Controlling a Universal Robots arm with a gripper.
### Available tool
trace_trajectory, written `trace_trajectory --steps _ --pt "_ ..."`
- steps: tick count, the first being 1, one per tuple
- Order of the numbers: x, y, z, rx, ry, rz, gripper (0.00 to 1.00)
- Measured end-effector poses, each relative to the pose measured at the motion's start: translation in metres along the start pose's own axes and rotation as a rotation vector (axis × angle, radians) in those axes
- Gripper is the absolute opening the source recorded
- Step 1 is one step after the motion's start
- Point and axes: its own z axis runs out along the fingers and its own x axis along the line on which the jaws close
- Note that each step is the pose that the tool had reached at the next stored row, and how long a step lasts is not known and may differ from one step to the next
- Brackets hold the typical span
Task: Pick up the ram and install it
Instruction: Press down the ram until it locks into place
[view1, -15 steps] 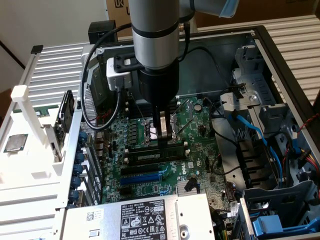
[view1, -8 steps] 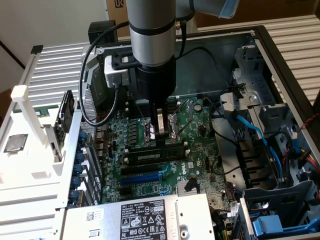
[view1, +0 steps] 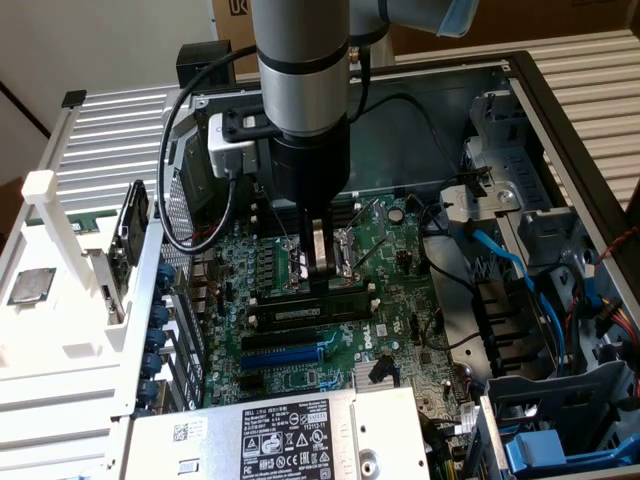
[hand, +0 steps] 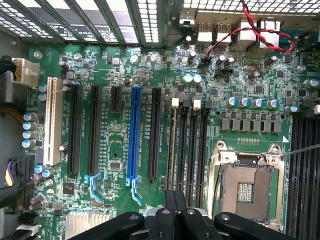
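We look at the green board (view1: 390, 285) from two spots. The exterior view stands high above it, well back, and looks down at a slant, so we see the computer case (view1: 400, 150) around the board. The wrist view hangs close over the board and looks straight down past the gripper (hand: 175, 200). Both see the board's blue slot (view1: 285, 353).

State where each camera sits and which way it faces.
Exterior view: outside and above the open computer case, looking down at the motherboard; the arm and pincer show.
Wrist view: on the wrist, facing the motherboard squarely; the pincer shows.
Shared: the blue slot, the motherboard, the pincer.
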Motion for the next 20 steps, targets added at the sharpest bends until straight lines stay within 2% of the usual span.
trace_trajectory --steps 7,20 --pt "-0.0003 0.0 0.0014 -0.0031 0.0 0.001 0.1" --pt "-0.0009 0.0008 0.0026 -0.004 0.0004 0.001 0.1"
